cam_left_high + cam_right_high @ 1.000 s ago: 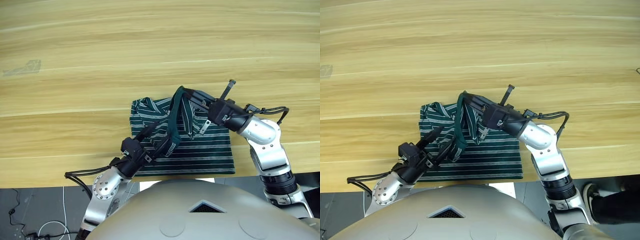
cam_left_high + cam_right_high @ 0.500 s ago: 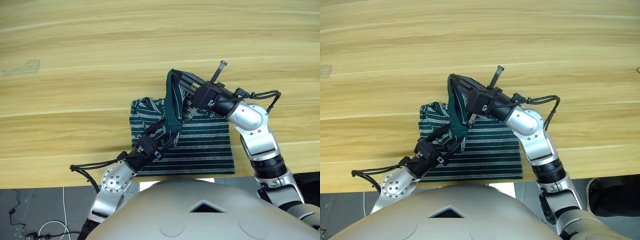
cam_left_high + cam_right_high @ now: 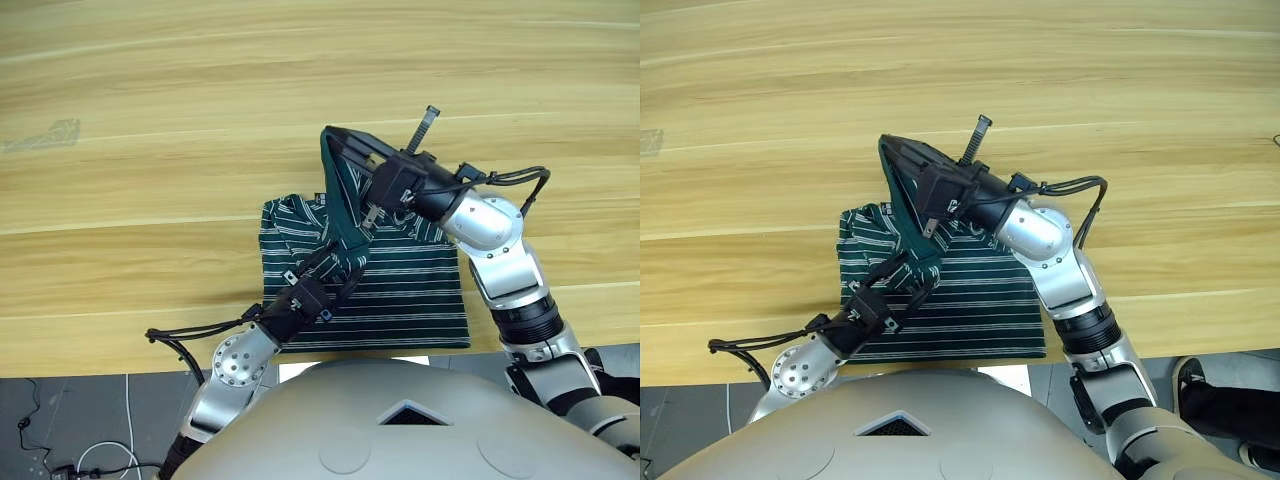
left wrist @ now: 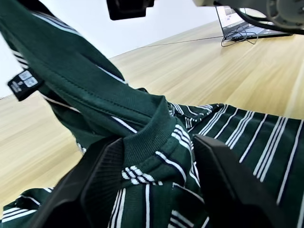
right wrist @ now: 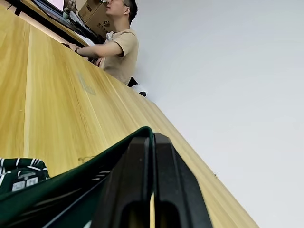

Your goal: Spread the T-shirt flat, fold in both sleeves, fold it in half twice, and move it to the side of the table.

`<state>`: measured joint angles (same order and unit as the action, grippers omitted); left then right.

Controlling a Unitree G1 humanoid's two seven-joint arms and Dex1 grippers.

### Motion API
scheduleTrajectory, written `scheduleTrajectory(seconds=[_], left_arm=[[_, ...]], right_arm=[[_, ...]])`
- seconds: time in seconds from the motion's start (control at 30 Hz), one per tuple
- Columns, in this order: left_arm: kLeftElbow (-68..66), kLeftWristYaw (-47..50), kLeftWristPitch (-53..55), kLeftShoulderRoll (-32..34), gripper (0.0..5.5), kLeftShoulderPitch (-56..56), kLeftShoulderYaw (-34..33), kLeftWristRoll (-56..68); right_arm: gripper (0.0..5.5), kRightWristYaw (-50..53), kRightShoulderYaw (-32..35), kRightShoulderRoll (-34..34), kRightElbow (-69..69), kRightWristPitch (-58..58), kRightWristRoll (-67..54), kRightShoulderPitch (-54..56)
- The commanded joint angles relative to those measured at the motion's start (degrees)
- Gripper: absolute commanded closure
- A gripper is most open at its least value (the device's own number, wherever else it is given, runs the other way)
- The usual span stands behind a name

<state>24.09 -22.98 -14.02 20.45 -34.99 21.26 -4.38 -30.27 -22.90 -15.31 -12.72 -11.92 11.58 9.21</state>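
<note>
Item: dark green, white-striped cotton T-shirt [image 3: 410, 290], lying at the near edge of the light wooden table [image 3: 200, 100]. Right gripper [image 3: 338, 143], fingers pinching a raised edge, is carrying it farther across the table than a second ago. Left gripper [image 3: 338, 266], advancing, is open around the same strip lower down. A half-fold is probably proceeding.

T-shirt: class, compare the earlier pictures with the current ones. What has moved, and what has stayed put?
The right pincer, shut on a fold of the T-shirt, has carried it toward the robot's left and farther out over the table. The left pincer, open around the same strip lower down, has moved forward over the shirt. The right one kept its hold; the striped body stays flat at the near edge.
</note>
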Motion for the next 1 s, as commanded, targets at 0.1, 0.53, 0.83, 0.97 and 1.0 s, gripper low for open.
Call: scheduleTrajectory(seconds=[0.1,0.53,0.83,0.97,1.0], left_arm=[[-1.72,0.84,-1.18,-0.56,3.67,1.90,0.79,-1.63],[-4.57,3.27,-2.19,-0.85,5.45,4.17,0.22,-3.98],[-4.00,0.73,-3.55,5.08,5.45,10.03,-9.06,0.03],[2.37,-5.49,0.24,8.65,5.45,13.79,-18.95,21.39],[3.91,-6.39,1.91,9.33,5.45,14.98,-21.40,26.67]], right_arm=[[5.50,0.91,0.22,-0.45,-0.39,-0.90,0.06,-1.28],[5.50,1.92,1.41,-1.14,0.23,-1.45,0.04,-1.86],[5.50,3.30,9.44,-4.63,2.90,-2.29,-2.91,-3.57],[5.50,2.63,17.19,-9.34,3.81,-2.76,-6.26,-4.96],[5.50,2.25,19.12,-10.64,3.46,-2.66,-7.23,-5.46]])
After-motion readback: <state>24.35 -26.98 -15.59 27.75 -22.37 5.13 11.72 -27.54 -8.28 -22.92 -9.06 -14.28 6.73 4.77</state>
